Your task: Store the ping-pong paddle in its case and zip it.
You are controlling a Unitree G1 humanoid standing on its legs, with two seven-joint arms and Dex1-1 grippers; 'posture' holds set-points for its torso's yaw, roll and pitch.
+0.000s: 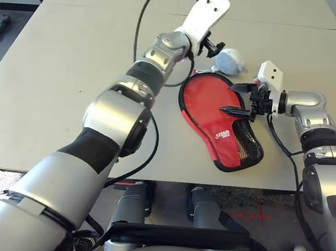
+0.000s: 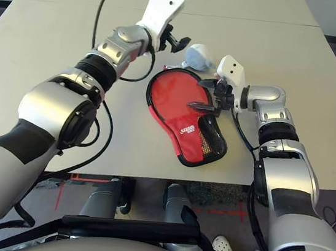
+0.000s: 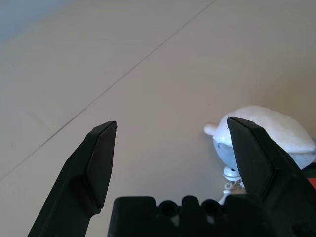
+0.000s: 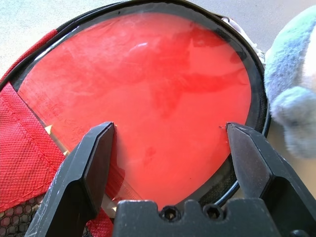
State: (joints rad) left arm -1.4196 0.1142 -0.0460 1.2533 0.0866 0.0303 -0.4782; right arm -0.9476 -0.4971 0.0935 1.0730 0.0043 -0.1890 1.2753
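The case (image 1: 228, 139) lies on the table right of centre, red with a black mesh pocket and a white logo. The ping-pong paddle (image 4: 148, 98) rests inside it, its glossy red face showing through clear plastic at the round end and ringed by the black zipper edging (image 4: 258, 106). A red fabric flap (image 4: 24, 168) covers the part toward the handle, which is hidden. My right gripper (image 1: 238, 99) hovers open just above the round end, nothing between its fingers. My left gripper (image 1: 214, 47) is open and empty beyond the case's far edge.
A soft white-and-blue stuffed toy (image 1: 230, 60) sits on the table right behind the case, beside the left gripper's fingers. A seam runs across the grey table (image 1: 67, 87) farther back. The near table edge passes just below the case's mesh end.
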